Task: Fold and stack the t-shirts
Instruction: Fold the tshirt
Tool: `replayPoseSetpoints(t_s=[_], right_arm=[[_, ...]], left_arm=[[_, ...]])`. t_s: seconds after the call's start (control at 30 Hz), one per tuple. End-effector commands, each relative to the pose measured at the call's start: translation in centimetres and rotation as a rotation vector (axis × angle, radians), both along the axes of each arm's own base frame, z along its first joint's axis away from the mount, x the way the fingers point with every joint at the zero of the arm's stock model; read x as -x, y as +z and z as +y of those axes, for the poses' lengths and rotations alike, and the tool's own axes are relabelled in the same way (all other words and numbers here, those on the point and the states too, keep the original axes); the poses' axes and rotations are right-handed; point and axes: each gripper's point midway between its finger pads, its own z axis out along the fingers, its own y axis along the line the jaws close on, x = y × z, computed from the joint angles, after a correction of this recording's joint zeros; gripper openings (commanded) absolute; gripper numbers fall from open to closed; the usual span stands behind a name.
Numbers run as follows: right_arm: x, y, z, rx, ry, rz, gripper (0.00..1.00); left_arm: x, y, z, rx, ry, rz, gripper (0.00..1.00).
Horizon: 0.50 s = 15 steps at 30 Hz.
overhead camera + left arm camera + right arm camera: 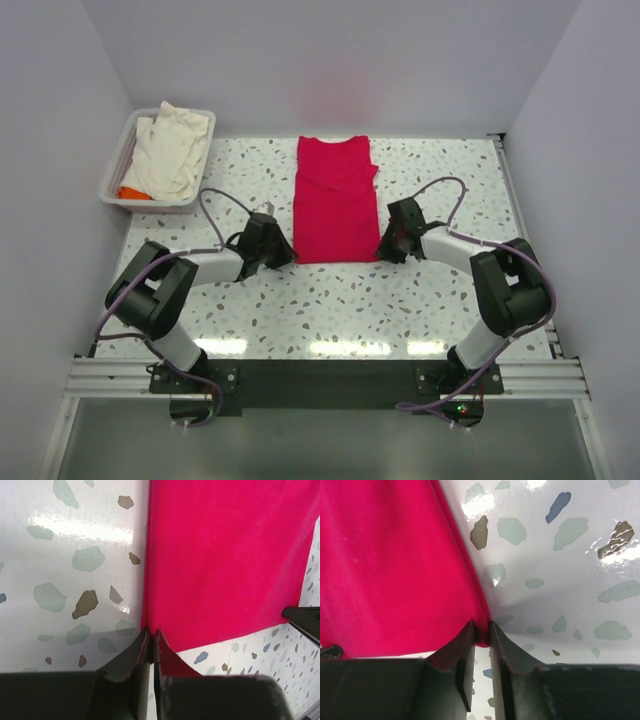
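The crimson-red t-shirt (335,198) lies on the table folded into a long narrow strip, collar end far. My left gripper (283,250) is shut on its near left corner; the wrist view shows the red cloth (220,555) pinched between the jaws (151,632). My right gripper (385,247) is shut on the near right corner, with the red cloth (390,565) pinched between its jaws (481,629). The cream-white t-shirt (172,150) lies crumpled in the tray, with a bit of orange fabric (131,192) under it.
A white plastic tray (113,170) stands at the far left corner of the speckled table (350,300). White walls close in the back and both sides. The right gripper's fingertip (305,620) shows at the edge of the left wrist view.
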Motion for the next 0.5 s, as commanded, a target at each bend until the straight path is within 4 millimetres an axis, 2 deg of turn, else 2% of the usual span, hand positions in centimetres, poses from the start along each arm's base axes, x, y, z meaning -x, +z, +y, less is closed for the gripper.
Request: replayPoseSetpoints(t_s=[0.0,0.03,0.1,0.27,0.3,0.37,0.4,0.47], right_arm=[[-0.1,-0.1,0.5,-0.016,-0.007,0.003,0.19],[-0.1,0.1,0.5,-0.015,-0.006,-0.001,0.09],[0.1,0.6,0.5,-0.017,-0.003,-0.007,0.00],[1.9,1.8,0.1,-0.035,0.015,-0.007,0.00],[2.0,2.8,0.0,-0.044,0.019,-0.033,0.00],[3.5,2.9,-0.6,-0.040,0.020,-0.027,0.00],[4.0,4.2,-0.4,-0.067,0.039,-0.057,0.00],[5.9,4.0,-0.9,-0.073,0.055,-0.035,0.00]], left_arm=[[0.4,-0.6,0.2,-0.037,-0.009,0.035,0.06],[0.2,-0.3,0.2,-0.037,-0.010,0.028,0.03],[0.4,0.3,0.2,-0.035,-0.015,0.026,0.00],[2.0,1.0,0.9,-0.029,-0.017,0.038,0.00],[2.4,1.8,1.0,-0.019,-0.019,0.028,0.00],[3.6,1.7,1.5,-0.020,-0.028,0.036,0.00],[4.1,2.6,1.6,-0.008,-0.038,0.017,0.00],[5.8,2.2,2.3,-0.011,-0.048,0.031,0.00]])
